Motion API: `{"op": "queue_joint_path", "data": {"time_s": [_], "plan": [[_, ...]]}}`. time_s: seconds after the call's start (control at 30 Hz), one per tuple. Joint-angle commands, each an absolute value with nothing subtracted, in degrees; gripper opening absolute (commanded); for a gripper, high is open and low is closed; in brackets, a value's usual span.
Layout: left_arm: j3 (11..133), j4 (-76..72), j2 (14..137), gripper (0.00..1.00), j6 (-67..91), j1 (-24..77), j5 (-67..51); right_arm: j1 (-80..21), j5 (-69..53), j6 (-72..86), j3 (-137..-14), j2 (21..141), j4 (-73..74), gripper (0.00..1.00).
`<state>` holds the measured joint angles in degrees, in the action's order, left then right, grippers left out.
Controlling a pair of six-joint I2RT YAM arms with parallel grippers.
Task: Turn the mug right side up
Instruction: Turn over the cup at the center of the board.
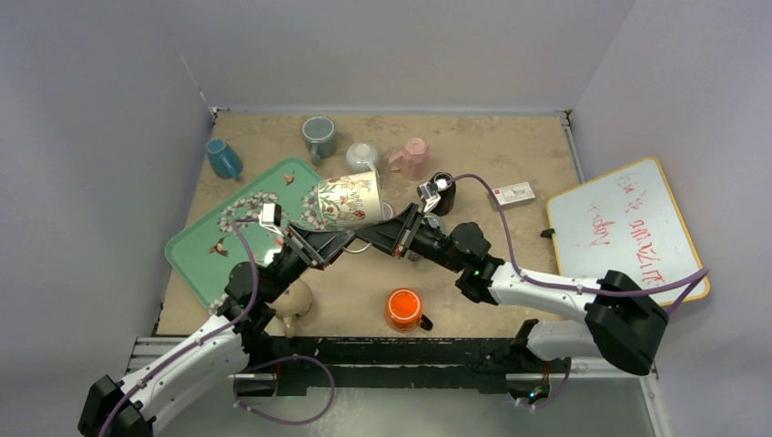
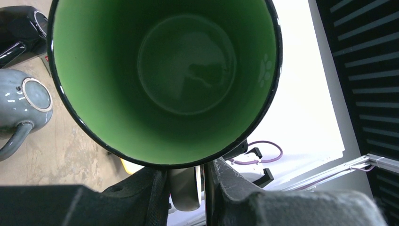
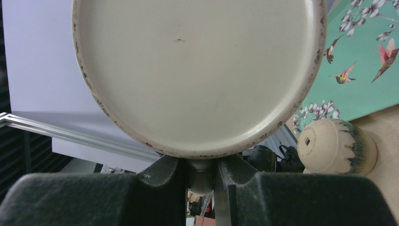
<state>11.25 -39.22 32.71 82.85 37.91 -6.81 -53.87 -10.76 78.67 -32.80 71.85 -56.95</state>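
A cream mug [image 1: 350, 200] with a flower print hangs on its side above the table, its mouth toward the left arm. The left wrist view looks straight into the mug's green inside [image 2: 164, 80]. The right wrist view faces its flat cream base [image 3: 197, 70]. My left gripper [image 1: 339, 241] is shut on the mug's handle from the mouth side, and the cream handle shows between its fingers [image 2: 186, 181]. From the base side my right gripper [image 1: 380, 238] is shut on the same handle [image 3: 201, 176].
A teal bird-print tray [image 1: 191, 250] lies at the left. Blue [image 1: 223, 157], grey [image 1: 319, 137], white [image 1: 362, 157], pink [image 1: 411, 157] and black [image 1: 441, 191] mugs stand behind. An orange mug [image 1: 403, 309] and a beige mug [image 1: 293, 299] sit in front. A whiteboard [image 1: 628, 228] lies at the right.
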Motion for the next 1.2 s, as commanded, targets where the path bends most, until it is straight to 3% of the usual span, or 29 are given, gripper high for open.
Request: {"op": "queue_joint_path", "data": {"time_s": [0.0,0.07,0.43,0.6,0.77,1.0,1.1,1.17], "plan": [[15.42,-40.65,32.80,0.05,80.70,37.53,-4.77,-55.46,-19.01,76.35,-36.12,70.98,-62.48,0.00],[16.20,-39.37,32.47,0.00,79.71,37.52,-4.99,-55.46,-19.31,76.04,-36.00,70.81,-61.42,0.00],[16.21,-30.89,26.08,0.00,77.98,37.52,-1.84,-51.61,-17.75,75.40,-31.92,70.63,-62.58,0.00],[16.42,-31.19,27.04,0.00,76.69,37.54,-2.79,-51.24,-18.11,74.62,-32.77,71.62,-62.14,0.15],[16.23,-31.76,28.67,0.00,76.45,37.53,-3.77,-51.12,-18.54,75.24,-33.63,74.06,-64.05,0.16],[15.95,-29.99,27.36,0.00,74.77,37.52,-3.69,-50.59,-17.97,76.69,-33.18,75.10,-64.93,0.33],[16.02,-28.92,26.27,0.00,73.79,37.50,-3.95,-50.32,-17.14,76.99,-32.82,74.89,-64.70,0.35],[15.87,-28.14,25.66,0.00,73.38,37.59,-4.04,-50.15,-16.61,77.03,-32.86,74.87,-64.36,0.28]]}}
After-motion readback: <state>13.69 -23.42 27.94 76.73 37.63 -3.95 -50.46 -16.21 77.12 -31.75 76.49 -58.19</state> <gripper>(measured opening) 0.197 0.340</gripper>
